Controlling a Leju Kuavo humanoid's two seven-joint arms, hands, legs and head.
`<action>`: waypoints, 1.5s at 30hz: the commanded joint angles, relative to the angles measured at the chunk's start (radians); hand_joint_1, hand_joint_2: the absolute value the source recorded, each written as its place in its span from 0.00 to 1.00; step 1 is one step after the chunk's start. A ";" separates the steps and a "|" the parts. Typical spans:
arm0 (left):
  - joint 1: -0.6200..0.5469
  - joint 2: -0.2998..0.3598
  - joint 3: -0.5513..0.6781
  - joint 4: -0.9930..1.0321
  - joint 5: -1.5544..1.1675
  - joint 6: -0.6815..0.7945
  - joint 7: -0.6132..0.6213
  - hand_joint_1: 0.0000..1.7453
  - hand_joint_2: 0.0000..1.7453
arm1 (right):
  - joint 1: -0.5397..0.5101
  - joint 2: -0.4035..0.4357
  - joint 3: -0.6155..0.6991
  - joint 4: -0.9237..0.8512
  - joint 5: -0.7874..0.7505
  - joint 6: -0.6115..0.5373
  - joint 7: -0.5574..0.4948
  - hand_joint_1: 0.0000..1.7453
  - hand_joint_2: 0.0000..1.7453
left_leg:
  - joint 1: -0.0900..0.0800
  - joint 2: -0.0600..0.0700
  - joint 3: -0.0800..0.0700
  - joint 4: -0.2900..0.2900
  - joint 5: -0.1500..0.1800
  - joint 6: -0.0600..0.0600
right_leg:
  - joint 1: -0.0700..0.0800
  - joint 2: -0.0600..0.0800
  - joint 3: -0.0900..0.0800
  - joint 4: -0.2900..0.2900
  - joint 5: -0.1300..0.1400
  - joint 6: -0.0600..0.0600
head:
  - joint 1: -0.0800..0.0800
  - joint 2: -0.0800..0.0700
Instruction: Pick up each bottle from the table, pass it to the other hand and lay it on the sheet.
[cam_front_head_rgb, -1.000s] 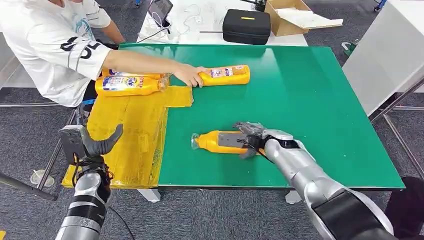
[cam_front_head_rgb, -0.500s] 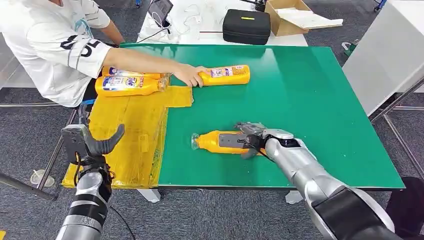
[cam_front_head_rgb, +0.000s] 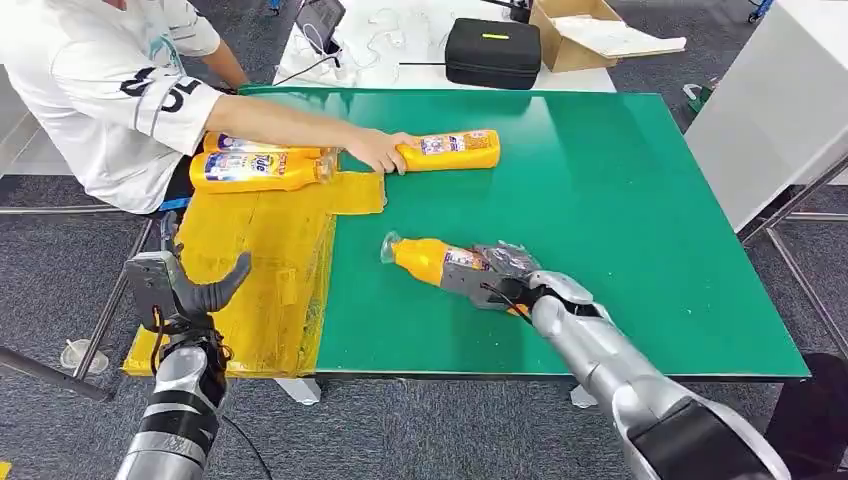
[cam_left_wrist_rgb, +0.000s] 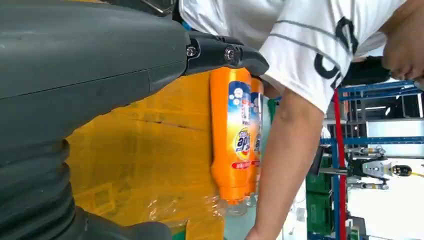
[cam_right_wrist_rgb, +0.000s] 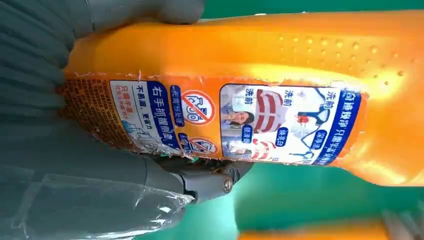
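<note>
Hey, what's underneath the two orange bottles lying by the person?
The yellow sheet lies under the two bottles, spread over the green table's left edge. Whatever is directly beneath them is covered.

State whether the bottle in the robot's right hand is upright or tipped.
Tipped: the bottle slants, cap end raised toward the sheet, gripped at its base by the right hand.

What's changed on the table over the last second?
The right hand, gripping the near orange bottle, has lifted and swung it: its cap end now sits farther from the robot and the bottle lies at a slant. The left hand barely moved, holding nothing beside the yellow sheet. The person's hand stays on the far bottle; the two bottles on the sheet are unchanged.
</note>
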 joint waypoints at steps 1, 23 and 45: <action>0.026 -0.036 0.020 -0.036 0.010 -0.059 0.004 0.00 1.00 | 0.270 0.085 -0.288 -0.536 -0.063 -0.213 -0.101 1.00 1.00 | 0.000 0.002 0.001 0.000 -0.002 0.000 | 0.001 0.001 0.000 0.000 -0.001 -0.002 | 0.000 0.000; 0.141 -0.002 -0.332 -0.203 0.523 -0.775 0.251 0.00 1.00 | 0.402 0.263 -0.327 -0.376 -0.070 -0.364 -0.490 1.00 1.00 | 0.001 0.004 0.003 -0.002 -0.003 0.000 | 0.002 0.002 0.002 -0.002 -0.001 -0.003 | 0.000 0.000; 0.058 -0.005 -0.409 -0.073 0.427 -0.669 0.250 0.00 1.00 | 0.294 0.361 -0.132 -0.134 -0.026 -0.384 -0.456 1.00 1.00 | 0.001 0.002 -0.003 -0.001 -0.001 0.000 | 0.002 0.000 -0.003 -0.001 -0.001 -0.002 | 0.000 0.000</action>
